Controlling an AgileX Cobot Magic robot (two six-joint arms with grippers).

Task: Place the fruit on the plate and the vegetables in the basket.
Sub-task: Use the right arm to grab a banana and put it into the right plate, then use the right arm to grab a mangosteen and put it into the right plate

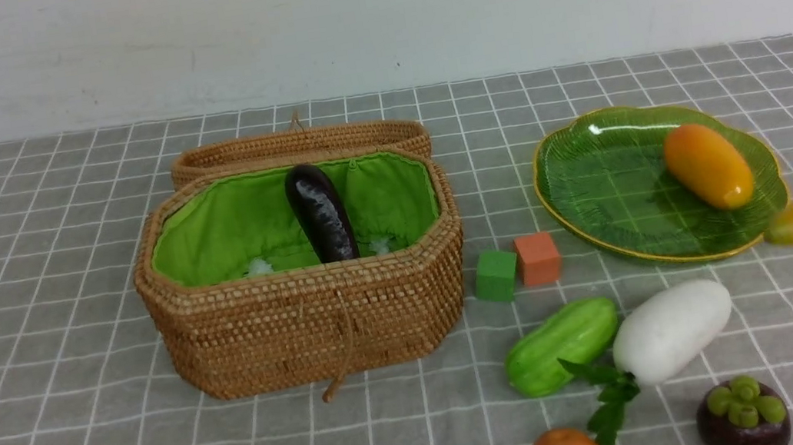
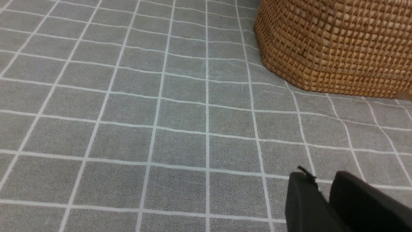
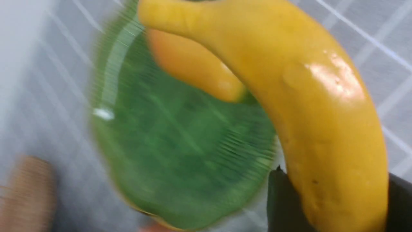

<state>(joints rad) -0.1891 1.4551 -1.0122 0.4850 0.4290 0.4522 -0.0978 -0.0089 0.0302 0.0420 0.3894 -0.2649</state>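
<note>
Right gripper (image 3: 338, 203) clamps banana (image 3: 322, 103), clear only in wrist view; left gripper (image 2: 325, 193) partly open, empty

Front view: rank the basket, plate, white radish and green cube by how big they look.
Largest to smallest:
basket
plate
white radish
green cube
The radish lies nearer the camera, but the gaps are plain.

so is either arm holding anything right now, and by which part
The right tool holds the banana around its middle, at the bend, both ends free. The left tool is partly open and holds nothing.
</note>
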